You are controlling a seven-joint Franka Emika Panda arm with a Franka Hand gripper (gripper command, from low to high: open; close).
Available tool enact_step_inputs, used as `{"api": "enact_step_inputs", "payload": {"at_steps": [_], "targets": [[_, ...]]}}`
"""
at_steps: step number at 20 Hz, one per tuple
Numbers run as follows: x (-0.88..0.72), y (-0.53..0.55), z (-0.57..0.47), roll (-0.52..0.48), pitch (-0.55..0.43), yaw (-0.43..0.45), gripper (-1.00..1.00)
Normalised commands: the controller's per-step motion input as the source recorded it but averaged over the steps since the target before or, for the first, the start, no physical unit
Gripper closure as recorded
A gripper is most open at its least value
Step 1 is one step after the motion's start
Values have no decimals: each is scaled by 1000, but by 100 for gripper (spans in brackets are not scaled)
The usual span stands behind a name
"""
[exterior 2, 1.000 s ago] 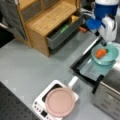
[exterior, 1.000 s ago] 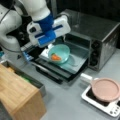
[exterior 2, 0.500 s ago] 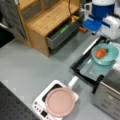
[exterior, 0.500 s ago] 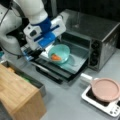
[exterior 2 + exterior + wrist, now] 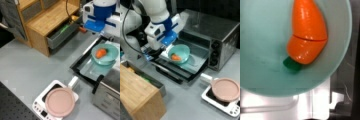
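Teal fills the wrist view: the round teal plastic bowl [image 5: 270, 50] sits close under the camera with the orange toy carrot [image 5: 307, 30] lying inside it, green stub end pointing to the view's lower left. No fingers show in that view, but the pincer is spread wide.

Compared with a second ago, the white and blue arm has moved slightly left in a front view, the gripper [image 5: 168, 48] now hanging at the bowl's left rim rather than over its middle. The bowl itself has not shifted; it rests on the glass of the open oven door [image 5: 195, 63], carrot unmoved.

Farther off stands the silver toaster oven [image 5: 220, 37]; toward a front view's bottom sit the pink pan [image 5: 60, 101] on the white hotplate [image 5: 40, 105] and the wooden shelf [image 5: 47, 17].
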Motion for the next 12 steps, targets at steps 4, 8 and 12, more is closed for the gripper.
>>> {"api": "enact_step_inputs", "payload": {"at_steps": [4, 8, 12], "targets": [[455, 8, 117, -242, 311, 116, -100], [304, 72, 125, -145, 183, 71, -100], [80, 99, 102, -130, 100, 83, -100]]}}
